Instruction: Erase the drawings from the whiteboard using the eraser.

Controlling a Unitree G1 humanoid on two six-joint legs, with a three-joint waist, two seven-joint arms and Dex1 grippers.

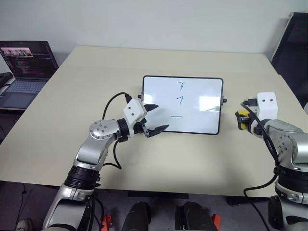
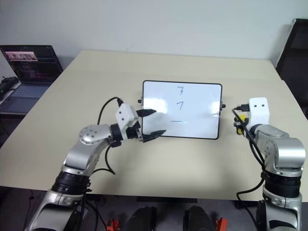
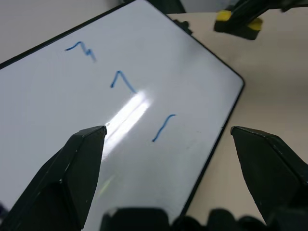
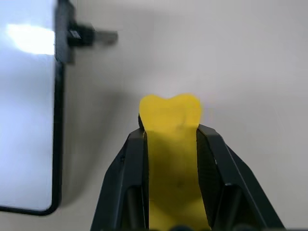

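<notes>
The glossy white, black-framed whiteboard (image 1: 183, 104) lies at table centre, with three thin blue marker drawings (image 1: 179, 100) running 12 to 6 o'clock down its middle. The left gripper (image 1: 155, 118), jaws spread wide and empty, sits over the board's 7 o'clock corner. The right wrist view shows what the head views barely resolve: the right gripper (image 4: 172, 139) clamped on the small yellow eraser (image 4: 171, 144), just off the board's 3 o'clock edge.

Laptop (image 1: 24, 72) lies far left of whiteboard (image 1: 202, 103).
</notes>
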